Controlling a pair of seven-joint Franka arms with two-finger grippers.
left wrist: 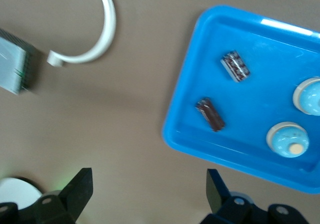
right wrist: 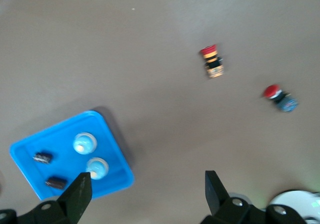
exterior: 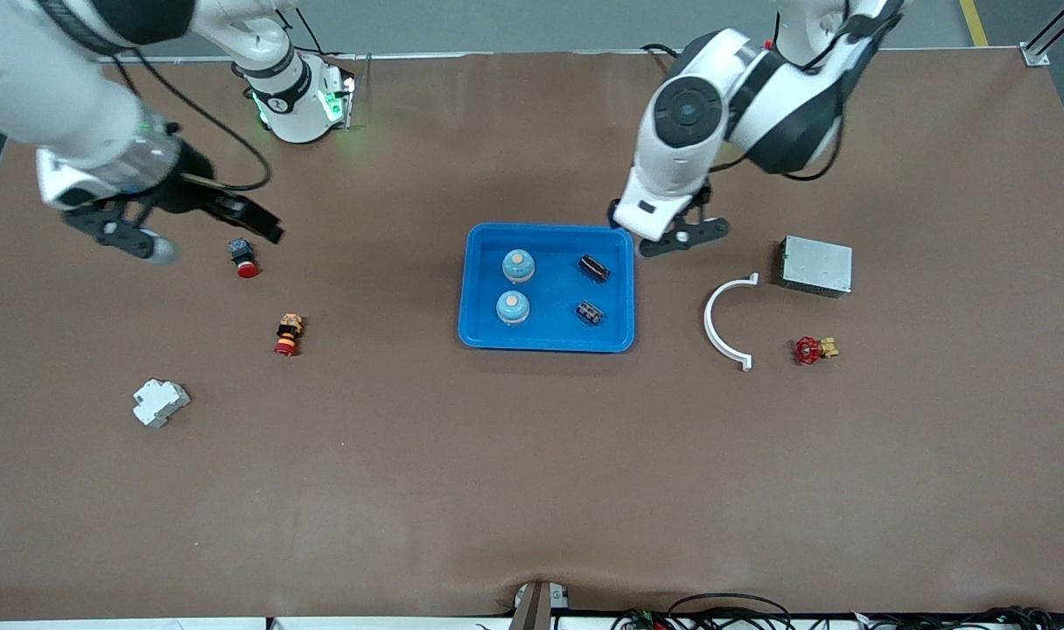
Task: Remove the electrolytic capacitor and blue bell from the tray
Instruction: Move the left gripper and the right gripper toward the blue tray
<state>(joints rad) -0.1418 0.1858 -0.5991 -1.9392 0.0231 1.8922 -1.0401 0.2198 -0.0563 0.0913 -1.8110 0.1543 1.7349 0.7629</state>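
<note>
A blue tray (exterior: pixel 546 343) in the middle of the table holds two light-blue bells (exterior: pixel 518 265) (exterior: pixel 513 307) and two dark capacitors (exterior: pixel 594 268) (exterior: pixel 590 312). My left gripper (exterior: pixel 682 238) is open and empty, over the bare table just off the tray's corner toward the left arm's end. Its wrist view shows the tray (left wrist: pixel 180 134), the capacitors (left wrist: pixel 235 66) (left wrist: pixel 210 114), a bell (left wrist: pixel 287 139) and the open gripper (left wrist: pixel 149 189). My right gripper (exterior: pixel 217 242) is open and empty, over the table toward the right arm's end. Its wrist view (right wrist: pixel 148 186) shows the tray (right wrist: pixel 117 154) farther off.
Toward the right arm's end lie a red push button (exterior: pixel 245 256), a red-and-orange button (exterior: pixel 288 334) and a white breaker (exterior: pixel 159 402). Toward the left arm's end lie a white curved clip (exterior: pixel 724 319), a grey box (exterior: pixel 815 265) and a red valve (exterior: pixel 814 350).
</note>
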